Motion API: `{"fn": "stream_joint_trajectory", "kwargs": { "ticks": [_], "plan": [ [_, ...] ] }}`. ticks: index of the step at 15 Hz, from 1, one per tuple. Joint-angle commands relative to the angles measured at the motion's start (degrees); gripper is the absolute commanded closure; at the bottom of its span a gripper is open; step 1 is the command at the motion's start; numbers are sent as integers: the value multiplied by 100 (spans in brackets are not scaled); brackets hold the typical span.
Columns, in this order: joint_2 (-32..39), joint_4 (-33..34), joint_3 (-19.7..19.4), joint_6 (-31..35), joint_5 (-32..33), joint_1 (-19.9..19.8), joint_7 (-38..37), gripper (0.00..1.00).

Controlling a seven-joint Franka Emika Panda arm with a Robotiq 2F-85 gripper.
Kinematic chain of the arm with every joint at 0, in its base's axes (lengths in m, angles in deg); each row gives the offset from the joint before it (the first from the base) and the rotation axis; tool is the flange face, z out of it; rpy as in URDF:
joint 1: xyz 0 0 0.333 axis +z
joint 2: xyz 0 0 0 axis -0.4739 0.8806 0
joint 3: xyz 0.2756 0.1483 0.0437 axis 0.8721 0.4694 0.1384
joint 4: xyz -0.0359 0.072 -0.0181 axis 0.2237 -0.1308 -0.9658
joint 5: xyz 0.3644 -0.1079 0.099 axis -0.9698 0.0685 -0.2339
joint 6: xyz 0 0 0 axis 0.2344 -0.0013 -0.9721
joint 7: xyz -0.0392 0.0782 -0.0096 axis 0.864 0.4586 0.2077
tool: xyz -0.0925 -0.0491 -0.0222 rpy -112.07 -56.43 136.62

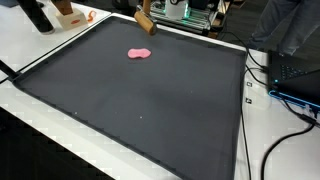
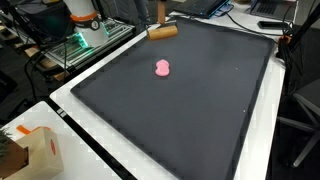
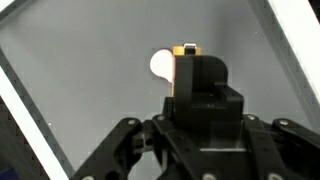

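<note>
A wooden mallet hangs over the far edge of a black mat, and it also shows in an exterior view. My gripper comes down from above and looks shut on the mallet; the gripper itself shows in neither exterior view. In the wrist view the mallet's head shows tan behind my dark fingers. A pink lump lies on the mat a short way from the mallet. It shows pale behind the mallet in the wrist view.
The mat lies on a white table. Cables and a dark device lie beside one edge of the mat. A cardboard box stands at a table corner. The robot base and a green-lit rack stand beyond the mat.
</note>
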Motion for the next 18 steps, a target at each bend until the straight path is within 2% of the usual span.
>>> {"fn": "stream_joint_trajectory", "kwargs": {
  "ticks": [1, 5, 18],
  "plan": [
    [198, -315, -114, 620, 84, 21, 850, 76],
    [413, -605, -173, 1191, 97, -121, 1407, 76],
    [1022, -871, -247, 1920, 370, -496, 1814, 76]
  ]
}}
